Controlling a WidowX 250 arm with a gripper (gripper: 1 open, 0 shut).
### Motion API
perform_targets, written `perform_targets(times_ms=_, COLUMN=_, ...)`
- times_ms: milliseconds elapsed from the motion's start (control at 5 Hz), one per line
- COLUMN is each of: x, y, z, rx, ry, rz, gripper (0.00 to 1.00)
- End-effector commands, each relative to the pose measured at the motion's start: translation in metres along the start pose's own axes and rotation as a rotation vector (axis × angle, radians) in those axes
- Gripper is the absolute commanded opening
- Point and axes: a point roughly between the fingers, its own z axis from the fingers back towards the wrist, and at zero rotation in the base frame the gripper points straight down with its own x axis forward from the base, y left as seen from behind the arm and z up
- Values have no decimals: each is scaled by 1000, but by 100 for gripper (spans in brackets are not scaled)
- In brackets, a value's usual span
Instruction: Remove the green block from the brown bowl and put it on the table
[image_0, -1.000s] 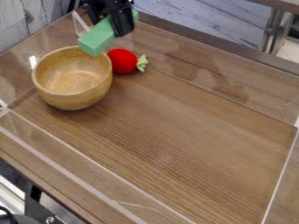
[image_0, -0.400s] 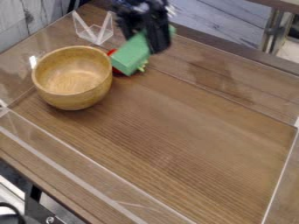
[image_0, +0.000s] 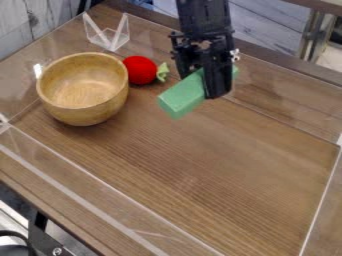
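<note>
The green block (image_0: 182, 96) hangs tilted in the air above the table (image_0: 201, 170), held at its upper end by my gripper (image_0: 203, 80), which is shut on it. The black arm reaches down from the top of the view, right of centre. The brown bowl (image_0: 83, 88) stands at the left on the table with nothing in it, well apart from the block and the gripper.
A red strawberry toy (image_0: 140, 70) with green leaves lies just right of the bowl, left of the gripper. Low clear acrylic walls (image_0: 80, 215) edge the tabletop. A clear bracket (image_0: 104, 33) stands at the back left.
The gripper has carried the green block rightward and lower, from above the bowl's far rim, past the strawberry toy, to over the table's middle.
</note>
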Motion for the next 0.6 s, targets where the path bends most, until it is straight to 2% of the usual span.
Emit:
perform_targets(times_ms=0, x=3, y=-5, z=-1, rx=30, ry=-15, rz=-34, gripper=0)
perform_targets(times_ms=200, x=11, y=2, z=-14, rx=25, ry=-6, rz=-11, gripper=0)
perform_targets(times_ms=400, x=19, y=10, z=-27, rx=36, ry=2, rz=4, gripper=0)
